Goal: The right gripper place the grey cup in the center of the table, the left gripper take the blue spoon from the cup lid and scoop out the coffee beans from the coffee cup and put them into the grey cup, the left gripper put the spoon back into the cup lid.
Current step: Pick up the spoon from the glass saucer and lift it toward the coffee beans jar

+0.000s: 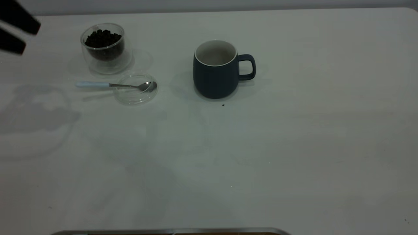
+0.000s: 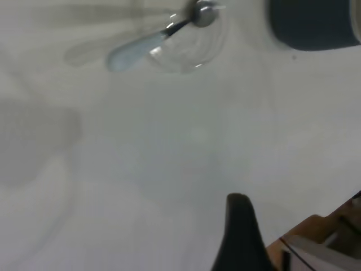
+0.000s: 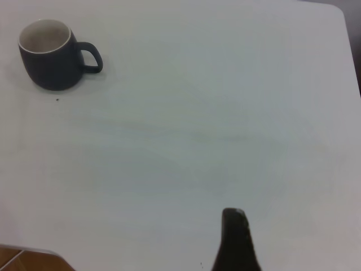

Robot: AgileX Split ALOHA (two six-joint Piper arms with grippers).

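White table (image 1: 294, 147) seen from above. Grey cup (image 1: 215, 70) stands upright near the centre, handle toward the right arm's side, white inside. Coffee cup (image 1: 104, 47) set well apart on the left arm's side, heaped with beans (image 1: 102, 38). Lid (image 1: 136, 89) lies just beside the coffee cup, nearer the camera. Spoon (image 1: 111, 85) rests with its bowl in the lid, pale handle out over the table. Left gripper (image 1: 14, 31) noted at the far left edge, fingers parted, nothing held. Right gripper holds nothing; whether it is open or closed cannot be told.
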